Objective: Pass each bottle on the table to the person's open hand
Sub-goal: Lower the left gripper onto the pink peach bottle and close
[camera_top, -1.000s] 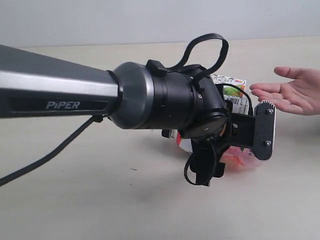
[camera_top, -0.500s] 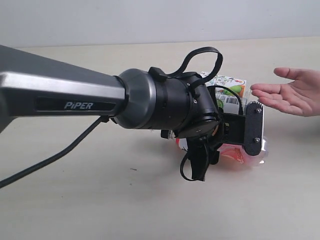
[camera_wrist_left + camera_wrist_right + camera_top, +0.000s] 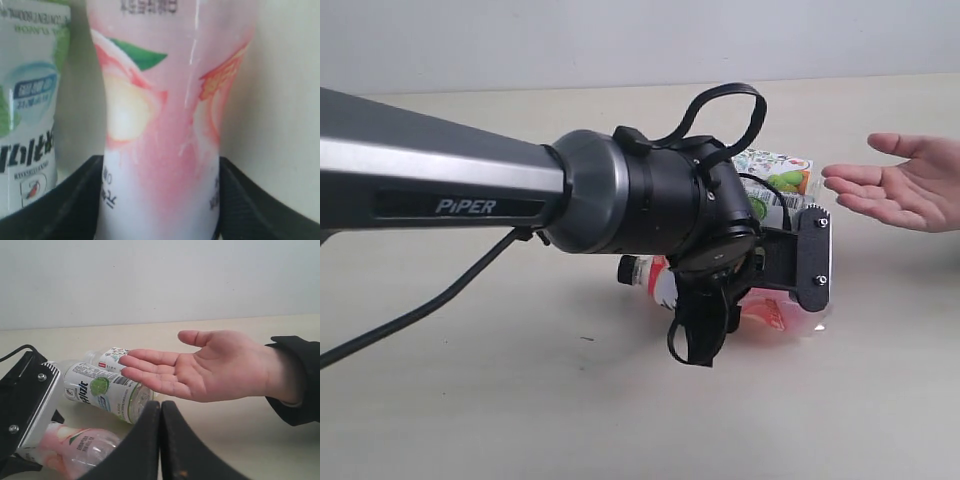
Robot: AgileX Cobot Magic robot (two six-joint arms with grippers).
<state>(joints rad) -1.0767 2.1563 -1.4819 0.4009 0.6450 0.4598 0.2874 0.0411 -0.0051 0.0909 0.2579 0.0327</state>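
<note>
Left jaws grip the pink bottle [image 3: 160,125], lying on the bench [image 3: 520,400] beside the lime-label bottle [image 3: 107,390]; right jaws sit pressed together, empty. At right, the person's open hand [image 3: 210,365] waits bare, at least three bottles yet to pass.

Your left arm [image 3: 440,180] comes in from the left edge of the exterior view. Its grey link runs almost level to the black wrist [image 3: 670,210] at centre frame, and the wrist is turned toward the right side of the picture. The left gripper [image 3: 160,205] is clamped on the pink bottle [image 3: 160,115] — its black fingers [image 3: 70,205] show at the bottom of the left wrist view, one against each side. Your right gripper [image 3: 160,410] rises from the bottom centre of the right wrist view — fingers pressed flat together along their length.
</note>
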